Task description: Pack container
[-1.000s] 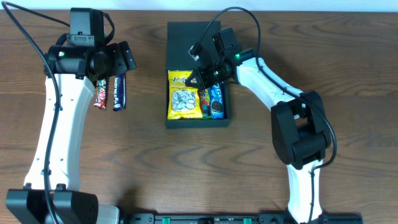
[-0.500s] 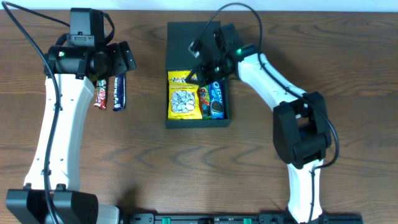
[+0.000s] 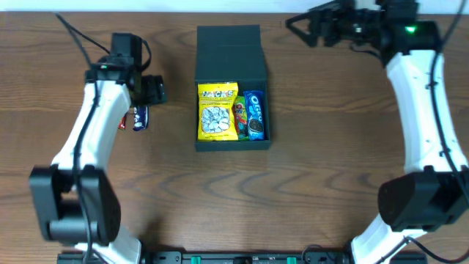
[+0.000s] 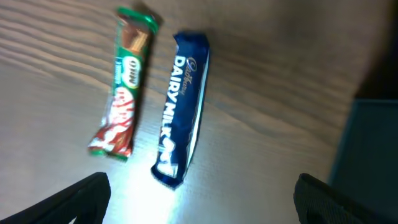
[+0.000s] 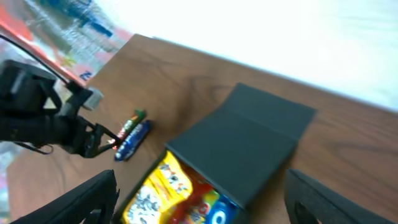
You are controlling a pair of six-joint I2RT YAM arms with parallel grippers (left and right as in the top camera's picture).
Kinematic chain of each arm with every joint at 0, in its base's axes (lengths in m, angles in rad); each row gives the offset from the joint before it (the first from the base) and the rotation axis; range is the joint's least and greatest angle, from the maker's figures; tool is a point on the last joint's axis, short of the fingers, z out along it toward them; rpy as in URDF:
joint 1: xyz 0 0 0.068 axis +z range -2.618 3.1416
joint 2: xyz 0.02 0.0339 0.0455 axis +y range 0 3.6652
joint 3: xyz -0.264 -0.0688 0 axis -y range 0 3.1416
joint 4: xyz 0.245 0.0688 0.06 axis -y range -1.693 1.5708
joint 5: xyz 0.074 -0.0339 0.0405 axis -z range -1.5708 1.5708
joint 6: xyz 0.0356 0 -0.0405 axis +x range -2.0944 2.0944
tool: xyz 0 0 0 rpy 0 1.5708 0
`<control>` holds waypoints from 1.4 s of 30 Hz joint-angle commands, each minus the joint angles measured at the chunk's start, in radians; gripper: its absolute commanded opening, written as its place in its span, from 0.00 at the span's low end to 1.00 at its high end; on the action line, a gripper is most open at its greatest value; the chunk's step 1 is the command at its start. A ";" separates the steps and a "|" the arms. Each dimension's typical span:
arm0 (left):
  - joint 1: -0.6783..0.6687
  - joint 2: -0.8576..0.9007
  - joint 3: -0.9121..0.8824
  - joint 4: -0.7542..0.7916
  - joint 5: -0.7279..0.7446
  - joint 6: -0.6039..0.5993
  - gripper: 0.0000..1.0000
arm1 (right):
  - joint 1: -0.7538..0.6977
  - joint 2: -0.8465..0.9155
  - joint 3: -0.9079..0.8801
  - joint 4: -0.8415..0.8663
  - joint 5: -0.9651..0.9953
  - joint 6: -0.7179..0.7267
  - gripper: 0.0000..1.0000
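**Item 1: container** point(image 3: 229, 51). Dark teal box, centre of the wooden table point(image 3: 330, 183), flap lid laid open toward the far edge. Inside, side by side: yellow snack packet point(image 3: 217, 110), slim green packet point(image 3: 239, 117), blue Oreo packet point(image 3: 254, 114). These fill the tray across its width. Whether any room remains is hard to judge, as the right wrist view is blurred.

**Item 2: Dairy Milk bar** point(image 4: 183, 124). Blue wrapper, flat on the table to the left of the container and well apart from it. Not yet packed.

**Item 3: red-and-green wafer bar** point(image 4: 124, 93). Just beside the Dairy Milk bar and nearly parallel to it, with a narrow strip of table between them. Not yet packed.

**Item 4: left gripper** point(image 4: 202, 199). Fingers spread wide and holding nothing. It hangs over the near ends of the two bars.

**Item 5: right gripper** point(image 3: 308, 23). Fingers apart and empty, at the far right of the table, clear of the container.

**Hazards.**
- The bars lie so close that a wide-open descent may straddle both, pinching two or nudging one askew.
- Both wrappers are flat and glossy, so a shallow pinch may slip off.
- With the tray already crowded, a bar dropped crosswise may ride proud and stop the lid from closing.
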 commanded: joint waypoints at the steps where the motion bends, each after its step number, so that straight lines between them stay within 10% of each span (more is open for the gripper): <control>1: 0.003 0.051 -0.001 0.036 -0.016 0.047 0.97 | -0.024 0.024 -0.003 -0.041 -0.014 -0.096 0.85; 42: 0.107 0.252 -0.018 0.232 0.159 0.139 0.78 | -0.011 0.024 -0.003 -0.122 -0.010 -0.131 0.72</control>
